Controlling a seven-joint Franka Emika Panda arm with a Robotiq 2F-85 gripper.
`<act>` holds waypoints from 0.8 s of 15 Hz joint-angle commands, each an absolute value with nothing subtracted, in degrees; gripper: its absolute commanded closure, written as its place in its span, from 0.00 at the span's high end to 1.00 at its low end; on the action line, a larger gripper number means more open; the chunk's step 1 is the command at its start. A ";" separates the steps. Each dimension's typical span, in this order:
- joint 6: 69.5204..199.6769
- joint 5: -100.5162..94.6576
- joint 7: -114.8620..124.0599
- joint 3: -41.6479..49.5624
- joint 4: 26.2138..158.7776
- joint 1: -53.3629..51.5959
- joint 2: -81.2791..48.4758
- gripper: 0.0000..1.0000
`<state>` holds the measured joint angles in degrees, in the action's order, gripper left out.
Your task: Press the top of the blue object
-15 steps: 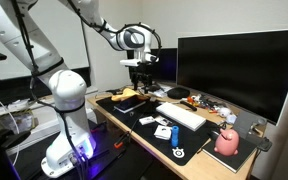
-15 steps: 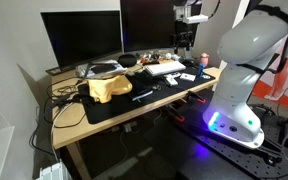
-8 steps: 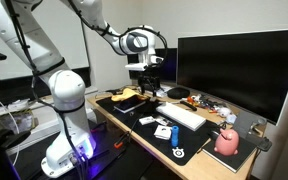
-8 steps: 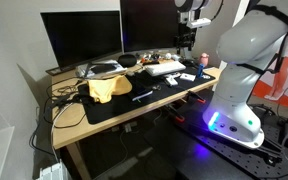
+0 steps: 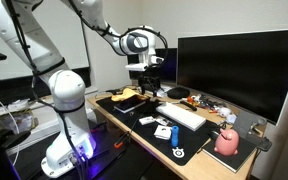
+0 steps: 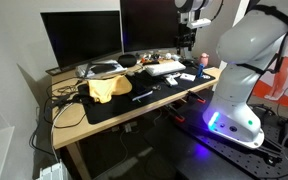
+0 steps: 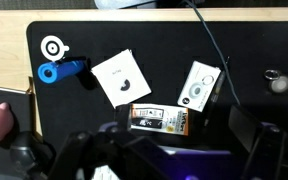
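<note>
The blue object is a small bright-blue stubby cylinder standing on the black desk mat, at the upper left of the wrist view. It also shows in an exterior view, in front of the white keyboard. My gripper hangs high above the desk, well apart from the blue object. In the wrist view its fingers are spread wide at the bottom edge and hold nothing.
A white disc lies next to the blue object. A white card, a white box and an orange-black packet lie nearby. A pink rounded object and a large monitor stand behind.
The arm shifted slightly between one second and half a second ago. Since then nothing has visibly moved.
</note>
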<state>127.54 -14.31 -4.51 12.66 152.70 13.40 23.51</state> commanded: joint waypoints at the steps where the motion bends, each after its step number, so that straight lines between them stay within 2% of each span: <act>1: 127.44 -13.89 -4.51 12.25 152.44 13.85 23.15 1.00; 12: 128.24 -14.08 -8.15 18.38 152.03 18.62 22.39 1.00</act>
